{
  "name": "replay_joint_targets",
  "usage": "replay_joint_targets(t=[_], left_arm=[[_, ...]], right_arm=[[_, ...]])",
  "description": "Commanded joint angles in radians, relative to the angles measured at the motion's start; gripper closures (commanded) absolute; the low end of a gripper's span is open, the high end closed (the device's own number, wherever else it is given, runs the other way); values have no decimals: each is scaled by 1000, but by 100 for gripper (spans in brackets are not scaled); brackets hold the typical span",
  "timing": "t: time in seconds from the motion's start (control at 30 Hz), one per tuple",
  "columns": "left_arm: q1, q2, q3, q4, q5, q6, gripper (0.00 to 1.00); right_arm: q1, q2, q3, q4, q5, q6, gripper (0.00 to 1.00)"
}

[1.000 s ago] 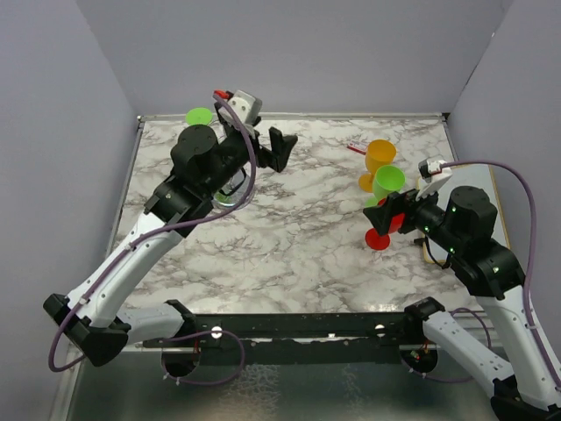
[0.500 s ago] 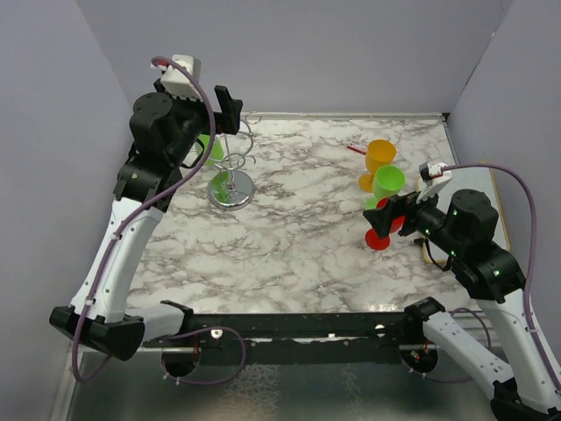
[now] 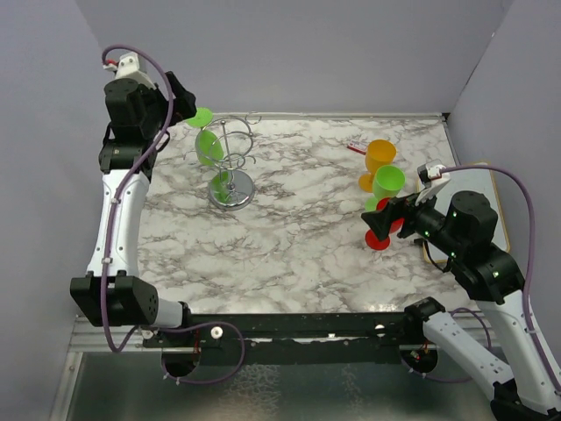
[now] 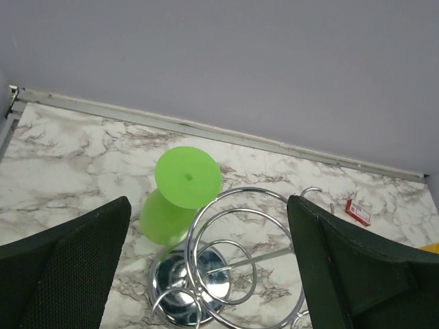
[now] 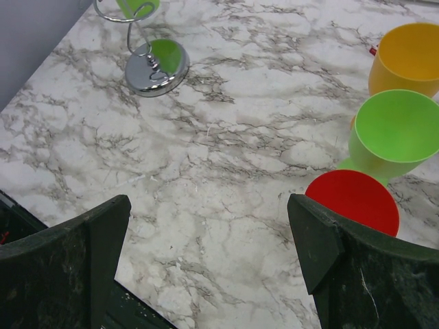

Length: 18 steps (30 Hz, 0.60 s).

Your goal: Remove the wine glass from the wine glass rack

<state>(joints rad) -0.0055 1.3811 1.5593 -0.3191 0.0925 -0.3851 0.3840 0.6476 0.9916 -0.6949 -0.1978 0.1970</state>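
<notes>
the left arm [image 3: 118, 210] has been swung back to the far-left corner, so the rack [image 3: 233, 168] is uncovered. the green glass [image 3: 209, 146] is seen hung upside down on it, not yet taken. the left fingers [image 4: 72, 267] are spread wide above it; the right fingers [image 5: 68, 271] gape empty. the marbled worktop [image 3: 298, 232] is enclosed by plain grey walls [image 3: 307, 53].
</notes>
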Motion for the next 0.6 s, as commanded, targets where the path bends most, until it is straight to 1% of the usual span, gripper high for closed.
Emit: replay_joint_targets(t=[0.0,0.13,0.27,0.37,0.47,0.57], left_arm=[[120,41,-48,103,198,-180,2],[197,102,-116,232,350,-299,8],[212,147,-160,349,438,-371,10],[213,184,-170,366,447,-393,11],[213,210,-204,419,446,-428,11],[213,232,-224,423,429,-436,11]], right_arm=[[-5,-11,-5,32,-33,4,0],[-5,-12,-6,39,-44,3,0],[-5,-8,-5,43,-50,2,0],[-5,-3,-1,37,-46,3,0],[-5,-5,-4,38,-42,3,0],[-5,-3,-5,41,-42,2,0]])
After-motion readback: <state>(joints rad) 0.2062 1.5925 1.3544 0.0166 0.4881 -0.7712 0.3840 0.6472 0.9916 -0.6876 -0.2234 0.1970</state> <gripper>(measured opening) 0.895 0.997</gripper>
